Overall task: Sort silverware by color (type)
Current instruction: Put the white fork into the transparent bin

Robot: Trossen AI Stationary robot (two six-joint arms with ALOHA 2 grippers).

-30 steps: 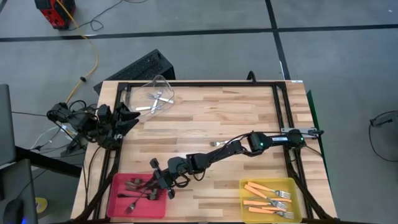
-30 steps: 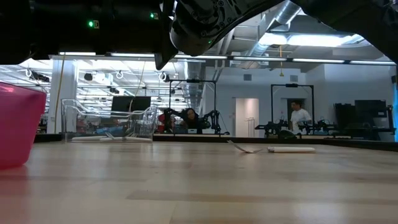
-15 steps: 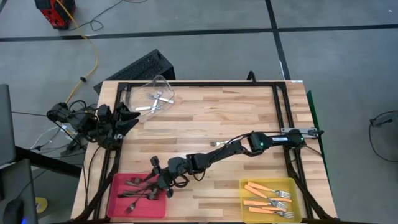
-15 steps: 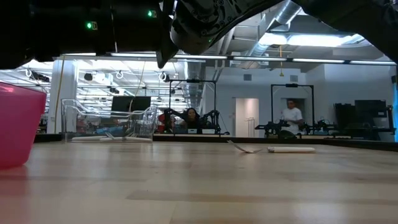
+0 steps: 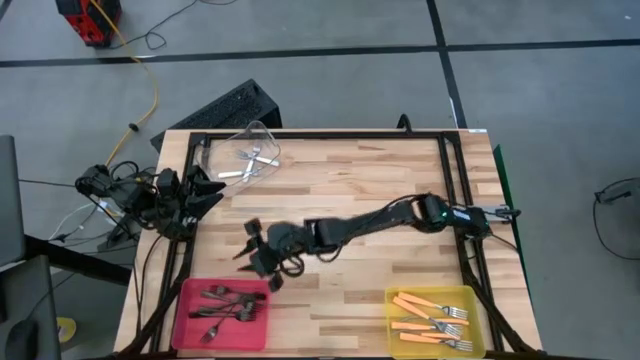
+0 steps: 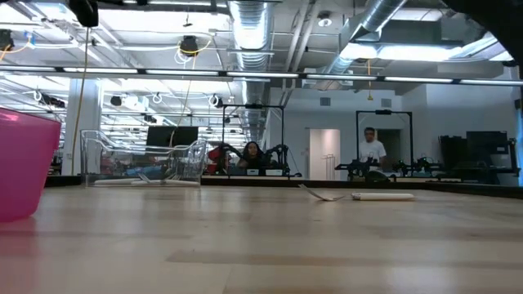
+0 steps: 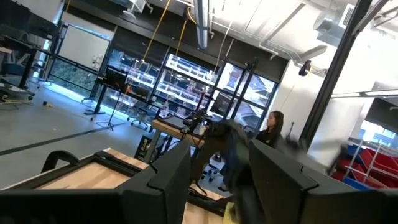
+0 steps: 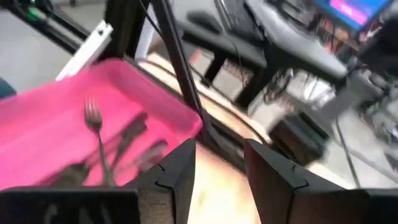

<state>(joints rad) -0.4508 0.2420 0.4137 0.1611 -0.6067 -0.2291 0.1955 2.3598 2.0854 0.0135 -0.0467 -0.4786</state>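
My right gripper (image 5: 254, 254) (image 8: 219, 155) hangs open and empty above the table, just beyond the far edge of the pink bin (image 5: 190, 330) (image 8: 74, 93). Several dark forks (image 5: 225, 305) (image 8: 127, 146) lie in that bin. Orange-handled forks (image 5: 430, 318) lie in the yellow bin (image 5: 474, 298). Silver forks (image 5: 255, 158) lie in the clear bin (image 5: 262, 130) at the far left. One silver fork (image 6: 320, 195) lies flat on the table. My left gripper (image 5: 205, 190) (image 7: 217, 165) waits open at the table's left edge.
The right arm (image 5: 370, 222) stretches across the middle of the wooden table (image 5: 330, 175) from its right side. A black frame (image 5: 455, 170) runs along the table's edges. People show in the room beyond the table (image 6: 370, 151).
My right gripper has risen from over the pink bin and drawn back toward the table's far edge, tipping up closer to level. It has left the top of the low view.
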